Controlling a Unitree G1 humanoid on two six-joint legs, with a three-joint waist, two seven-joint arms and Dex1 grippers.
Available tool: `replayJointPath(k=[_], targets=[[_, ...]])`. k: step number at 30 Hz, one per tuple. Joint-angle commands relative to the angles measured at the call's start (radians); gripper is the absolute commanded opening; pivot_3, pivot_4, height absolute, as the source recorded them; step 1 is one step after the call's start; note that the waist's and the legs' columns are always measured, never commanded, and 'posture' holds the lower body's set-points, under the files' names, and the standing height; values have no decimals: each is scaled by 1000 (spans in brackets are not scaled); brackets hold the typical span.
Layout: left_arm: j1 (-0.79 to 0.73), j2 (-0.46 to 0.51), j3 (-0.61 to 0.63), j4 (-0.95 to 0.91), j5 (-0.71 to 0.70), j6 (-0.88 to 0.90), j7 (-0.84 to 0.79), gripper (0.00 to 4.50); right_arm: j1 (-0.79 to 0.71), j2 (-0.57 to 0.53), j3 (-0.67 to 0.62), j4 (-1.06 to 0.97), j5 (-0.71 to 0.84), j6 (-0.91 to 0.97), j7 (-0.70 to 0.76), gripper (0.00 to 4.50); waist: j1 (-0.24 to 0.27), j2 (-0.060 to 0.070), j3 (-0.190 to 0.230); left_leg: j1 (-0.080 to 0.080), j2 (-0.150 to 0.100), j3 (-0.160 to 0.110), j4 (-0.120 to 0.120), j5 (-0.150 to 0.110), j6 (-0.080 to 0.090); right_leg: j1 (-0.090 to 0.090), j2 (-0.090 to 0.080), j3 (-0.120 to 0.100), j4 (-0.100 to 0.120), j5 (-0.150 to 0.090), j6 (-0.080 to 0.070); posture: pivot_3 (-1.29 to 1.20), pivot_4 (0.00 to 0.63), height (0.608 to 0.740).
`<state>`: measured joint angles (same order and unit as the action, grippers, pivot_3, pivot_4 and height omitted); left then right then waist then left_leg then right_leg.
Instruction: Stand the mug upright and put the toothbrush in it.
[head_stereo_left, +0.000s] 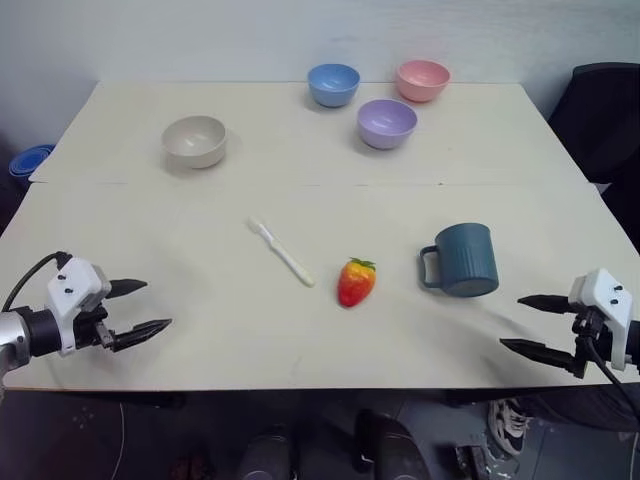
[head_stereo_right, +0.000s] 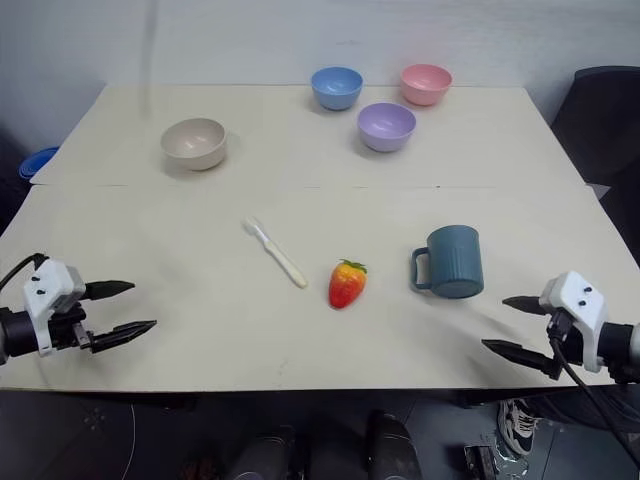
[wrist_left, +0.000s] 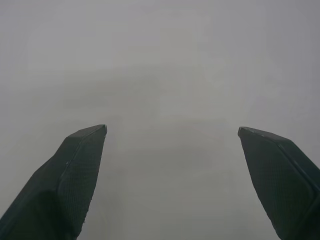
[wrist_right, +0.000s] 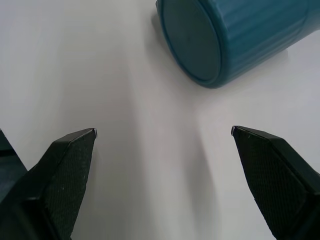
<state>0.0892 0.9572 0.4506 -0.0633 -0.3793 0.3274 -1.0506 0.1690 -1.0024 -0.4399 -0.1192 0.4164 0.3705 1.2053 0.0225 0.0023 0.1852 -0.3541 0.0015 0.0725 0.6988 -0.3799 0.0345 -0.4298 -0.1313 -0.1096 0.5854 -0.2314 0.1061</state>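
The dark teal ribbed mug lies on its side right of the table's middle. Its closed base faces the front edge, its handle points left, and its inside is hidden. The white toothbrush lies flat near the middle, slanting with its bristled head toward the far left. My right gripper hovers open near the front right edge, a short way in front of the mug, and holds nothing. My left gripper is open and empty over the front left of the table, far from both things.
A red-and-orange toy strawberry lies between toothbrush and mug. Several bowls stand farther back: beige, light blue, pink and lilac. A dark chair stands off the table's far right.
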Motion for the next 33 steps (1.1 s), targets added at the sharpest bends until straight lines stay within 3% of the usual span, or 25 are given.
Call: replayJointPath(k=[1,17,23,29,33], targets=[[-5,23,2,4,11,-22,-12,4474,9,-12,-43,-22,6,-15,1,4500,-1,0,0,0,0,0,0,0,0,0,0,0,0,0,0,0,150,740],[-30,-12,-17,-20,5,15,32,4474,19,-14,-53,-39,28,37,-20,4500,-1,0,0,0,0,0,0,0,0,0,0,0,0,0,0,0,150,740],[-82,-32,-19,-106,-93,112,28,4474,74,37,-115,-219,135,186,-80,4500,2,0,0,0,0,0,0,0,0,0,0,0,0,0,0,0,150,740],[-202,17,-49,-225,-231,260,-10,4474,80,90,-83,-511,342,392,-215,4500,1,0,0,1,1,-1,0,0,-1,1,0,1,1,0,0,0,150,740],[-267,93,-96,-283,-292,305,-109,4474,-66,222,62,-595,553,599,-509,4500,-4,-1,-1,2,1,-1,1,0,-3,1,1,1,1,0,-1,0,150,740]])
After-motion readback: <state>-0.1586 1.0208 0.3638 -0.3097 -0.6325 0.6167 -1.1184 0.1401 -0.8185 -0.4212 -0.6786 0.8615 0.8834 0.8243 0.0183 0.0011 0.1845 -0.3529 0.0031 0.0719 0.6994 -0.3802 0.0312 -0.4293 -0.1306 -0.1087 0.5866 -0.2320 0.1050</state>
